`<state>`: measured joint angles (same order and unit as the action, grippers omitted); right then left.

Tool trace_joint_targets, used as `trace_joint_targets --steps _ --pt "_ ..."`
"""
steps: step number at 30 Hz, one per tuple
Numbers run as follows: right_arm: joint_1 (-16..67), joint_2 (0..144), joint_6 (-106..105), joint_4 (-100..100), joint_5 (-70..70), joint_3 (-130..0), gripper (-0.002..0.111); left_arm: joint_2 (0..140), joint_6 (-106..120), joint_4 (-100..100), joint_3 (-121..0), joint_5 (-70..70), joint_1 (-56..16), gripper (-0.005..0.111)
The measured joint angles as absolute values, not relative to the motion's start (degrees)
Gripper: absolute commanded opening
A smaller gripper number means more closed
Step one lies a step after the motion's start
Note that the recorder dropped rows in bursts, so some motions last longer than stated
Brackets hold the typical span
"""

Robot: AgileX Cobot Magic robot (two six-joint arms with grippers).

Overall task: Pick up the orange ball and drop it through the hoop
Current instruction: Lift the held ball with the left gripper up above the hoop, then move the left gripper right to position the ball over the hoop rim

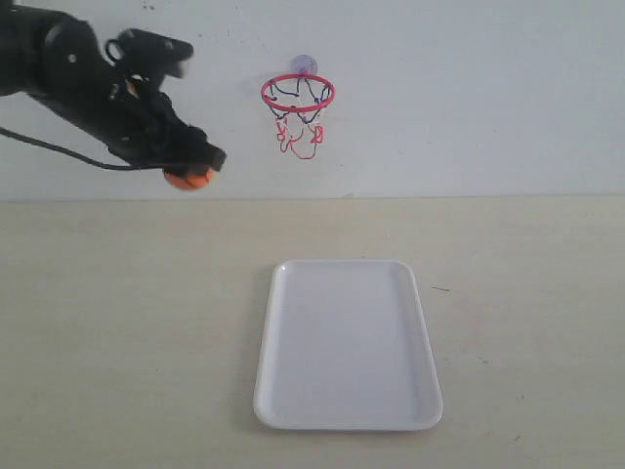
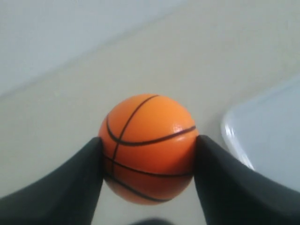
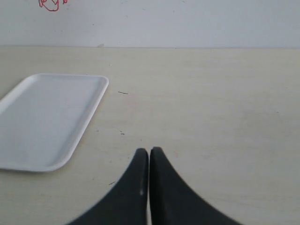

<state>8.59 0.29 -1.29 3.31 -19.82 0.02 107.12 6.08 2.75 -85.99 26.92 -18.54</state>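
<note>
The orange ball (image 2: 149, 147), round with thin black seams, is clamped between the two black fingers of my left gripper (image 2: 148, 140). In the exterior view that gripper (image 1: 191, 170) holds the ball (image 1: 188, 180) high in the air, left of the hoop and lower than its rim. The hoop (image 1: 298, 93) has a red ring, a dark and red string net and a clear suction cup on the white wall. My right gripper (image 3: 149, 151) is shut and empty, low over the table to the right of the tray; it does not show in the exterior view.
A white rectangular tray (image 1: 347, 344) lies on the beige table below the hoop; its corner (image 2: 262, 136) shows in the left wrist view and its edge (image 3: 47, 117) in the right wrist view. The net's red strings (image 3: 52, 4) peek in. The white wall stands behind.
</note>
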Motion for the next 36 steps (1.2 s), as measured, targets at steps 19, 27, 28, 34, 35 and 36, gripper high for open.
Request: trace_joint_targets --steps 19,27,28,34,35,36 --pt "8.59 0.29 -1.29 3.31 -19.82 0.02 0.0 118.18 -75.6 64.02 -100.16 -24.67 -9.76 0.004" --pt "8.59 0.29 -1.29 3.31 -19.82 0.02 0.0 128.25 -106.93 96.83 -121.1 -43.28 -6.41 0.004" --pt "8.59 0.29 -1.29 3.31 -19.82 0.02 0.0 128.9 -108.11 97.73 -122.41 -43.73 -6.52 0.004" --pt "8.59 0.29 -1.29 3.31 -19.82 0.02 0.0 131.94 -113.92 99.56 -128.02 -44.28 -6.61 0.004" --pt "8.59 0.29 -1.29 3.31 -19.82 0.02 0.0 132.44 -114.86 99.68 -128.46 -44.18 -6.61 0.004" --pt "8.59 0.29 -1.29 3.31 -19.82 0.02 0.0 132.89 -115.65 99.68 -128.74 -44.03 -6.61 0.004"
